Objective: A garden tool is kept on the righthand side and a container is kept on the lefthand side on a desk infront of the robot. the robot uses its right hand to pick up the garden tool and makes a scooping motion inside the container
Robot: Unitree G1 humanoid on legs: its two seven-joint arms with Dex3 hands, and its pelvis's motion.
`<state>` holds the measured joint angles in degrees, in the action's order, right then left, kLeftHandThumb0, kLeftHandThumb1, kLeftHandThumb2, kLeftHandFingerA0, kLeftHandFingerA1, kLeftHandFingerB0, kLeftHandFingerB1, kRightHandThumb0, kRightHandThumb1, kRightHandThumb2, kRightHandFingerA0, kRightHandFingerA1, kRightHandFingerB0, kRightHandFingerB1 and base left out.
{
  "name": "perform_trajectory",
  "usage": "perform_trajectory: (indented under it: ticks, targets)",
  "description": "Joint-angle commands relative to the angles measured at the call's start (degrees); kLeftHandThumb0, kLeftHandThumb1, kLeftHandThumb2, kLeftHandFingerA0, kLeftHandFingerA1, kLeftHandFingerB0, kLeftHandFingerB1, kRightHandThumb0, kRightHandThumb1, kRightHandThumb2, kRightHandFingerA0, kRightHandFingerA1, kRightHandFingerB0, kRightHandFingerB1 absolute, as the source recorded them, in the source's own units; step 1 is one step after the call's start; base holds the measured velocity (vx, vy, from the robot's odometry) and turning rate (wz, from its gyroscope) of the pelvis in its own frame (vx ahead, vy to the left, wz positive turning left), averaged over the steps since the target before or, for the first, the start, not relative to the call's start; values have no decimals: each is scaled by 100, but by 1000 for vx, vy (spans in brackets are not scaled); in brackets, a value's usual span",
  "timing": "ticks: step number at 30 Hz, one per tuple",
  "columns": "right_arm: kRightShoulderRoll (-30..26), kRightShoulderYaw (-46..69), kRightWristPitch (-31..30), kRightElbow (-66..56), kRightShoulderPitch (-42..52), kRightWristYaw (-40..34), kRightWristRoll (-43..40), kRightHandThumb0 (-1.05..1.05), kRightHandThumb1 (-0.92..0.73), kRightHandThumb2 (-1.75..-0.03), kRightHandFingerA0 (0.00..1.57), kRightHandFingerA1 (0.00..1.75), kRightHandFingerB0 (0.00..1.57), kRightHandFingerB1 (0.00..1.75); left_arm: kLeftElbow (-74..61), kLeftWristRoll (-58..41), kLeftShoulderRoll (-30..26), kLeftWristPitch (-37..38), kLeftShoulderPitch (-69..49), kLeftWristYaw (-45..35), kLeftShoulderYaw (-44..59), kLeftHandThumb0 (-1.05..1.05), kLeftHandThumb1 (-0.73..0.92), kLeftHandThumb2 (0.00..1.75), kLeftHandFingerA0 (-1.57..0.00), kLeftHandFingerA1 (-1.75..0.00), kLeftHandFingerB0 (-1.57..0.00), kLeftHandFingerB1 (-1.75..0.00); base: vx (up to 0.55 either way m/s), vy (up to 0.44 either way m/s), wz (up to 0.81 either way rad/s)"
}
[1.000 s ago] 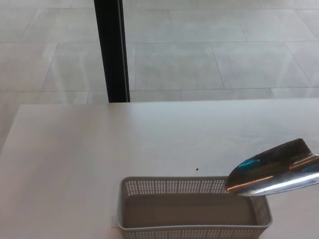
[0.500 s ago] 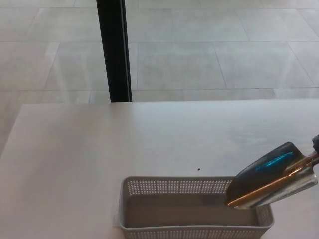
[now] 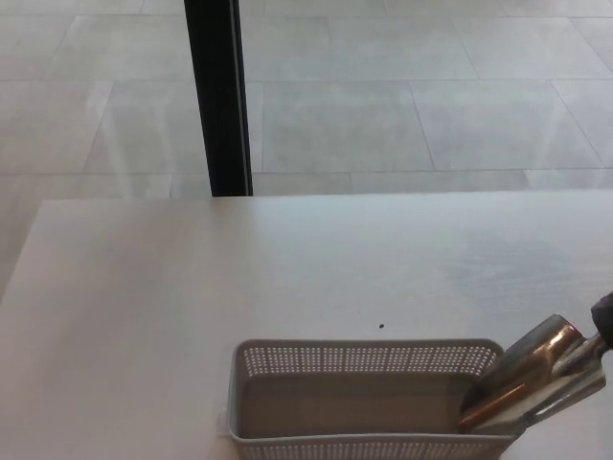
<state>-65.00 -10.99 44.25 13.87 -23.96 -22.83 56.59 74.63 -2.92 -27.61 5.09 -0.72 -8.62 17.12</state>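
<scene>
A grey perforated plastic basket (image 3: 369, 359) stands on the white desk at the bottom of the head view. A shiny metal garden trowel (image 3: 536, 379) comes in from the right edge, tilted down to the left. Its blade tip is inside the basket's right end, below the rim. Only a dark sliver of the trowel's handle (image 3: 604, 314) shows at the right edge, where it leaves the picture and is held off the desk. Both my hands are out of the picture.
The white desk (image 3: 239, 278) spreads out behind and to the left of the basket, with a tiny dark speck (image 3: 381, 326) on it. Beyond the far edge lie a tiled floor and a black vertical post (image 3: 218, 96).
The trowel has tipped from nearly level above the basket's right rim to blade-down, and its tip has sunk into the basket's right end. The basket has stayed put.
</scene>
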Motion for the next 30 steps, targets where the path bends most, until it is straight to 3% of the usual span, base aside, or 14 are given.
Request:
perform_trajectory:
  ticks: [1, 4, 5, 6, 8, 9, 11, 13, 14, 18, 19, 20, 22, 30]
  targets:
    - [60, 176, -1572, -592, 421, 2497, -379, -27, -58, -65, 85, 175, 75, 138, 34, 42, -144, -74, 48, 2, -46, -48, 64, 59, -68, -64, -63, -48, 0, 0, 0]
    - [145, 167, -1710, -834, 479, 2754, -469, -33, -65, -67, 86, 175, 72, 136, 17, 12, -132, -78, 43, -11, -27, -49, 63, 59, -69, -68, -62, -49, 0, 0, 0]
    - [221, 104, -1817, -1013, 491, 2973, -428, -41, -65, -61, 87, 175, 76, 128, 15, 38, -140, -66, 37, -40, -56, -49, 65, 59, -67, -66, -61, -48, 0, 0, 0]
    - [253, 95, -1841, -1064, 512, 2996, -435, -42, -66, -59, 89, 175, 84, 101, 21, 47, -134, -68, 39, -25, -64, -50, 64, 60, -68, -66, -61, -48, 0, 0, 0]
    - [379, 52, -1841, -1170, 587, 2983, -500, -36, -69, -60, 87, 175, 80, 113, 60, 65, -108, -73, 50, 12, -78, -48, 64, 59, -68, -64, -61, -48, 0, 0, 0]
    - [445, 10, -1866, -1222, 613, 3086, -584, -41, -54, -96, 114, 133, 80, 106, 57, 62, -102, -67, 45, 12, -80, -49, 64, 59, -68, -66, -63, -48, 0, 0, 0]
    - [603, -69, -1940, -1396, 647, 3262, -612, -39, -55, -97, 113, 132, 78, 102, 29, 58, -101, -59, 38, 6, -89, -51, 64, 59, -68, -69, -62, -48, 0, 0, 0]
    - [776, -149, -1971, -1480, 652, 3293, -544, -42, -57, -99, 114, 133, 81, 108, 17, 27, -102, -20, 19, -46, -69, -51, 64, 59, -67, -70, -61, -49, 0, 0, 0]
    - [853, -208, -1985, -1535, 651, 3354, -533, -36, -76, -67, 85, 175, 72, 135, 12, 24, -94, 9, 7, -59, -69, -51, 64, 59, -67, -69, -61, -48, 0, 0, 0]
    - [1152, -367, -2120, -1771, 681, 3612, -515, -35, -74, -73, 87, 175, 76, 131, 18, 59, -52, 31, 21, -21, -108, -52, 65, 60, -67, -67, -60, -49, 0, 0, 0]
    - [1270, -420, -2163, -1821, 688, 3625, -474, -43, -54, -100, 114, 134, 89, 118, 41, 24, -31, 19, 30, -7, -70, -52, 63, 59, -67, -67, -63, -49, 0, 0, 0]
    - [1455, -508, -2276, -1932, 713, 3721, -426, -35, -68, -77, 88, 175, 72, 145, 82, -13, -7, -8, 46, -3, -28, -53, 64, 59, -67, -65, -62, -47, 0, 0, 0]
    - [1626, -607, -2348, -1980, 713, 3851, -412, -34, -64, -79, 90, 175, 80, 124, 78, -19, -11, -39, 59, -30, -27, -52, 64, 59, -66, -69, -61, -51, 0, 0, 0]
    - [2150, -882, -2737, -2094, 740, 4314, -186, -35, -70, -78, 88, 175, 82, 114, 26, 1, -15, -49, 68, -15, -62, -52, 65, 59, -69, -70, -62, -51, 0, 0, 0]
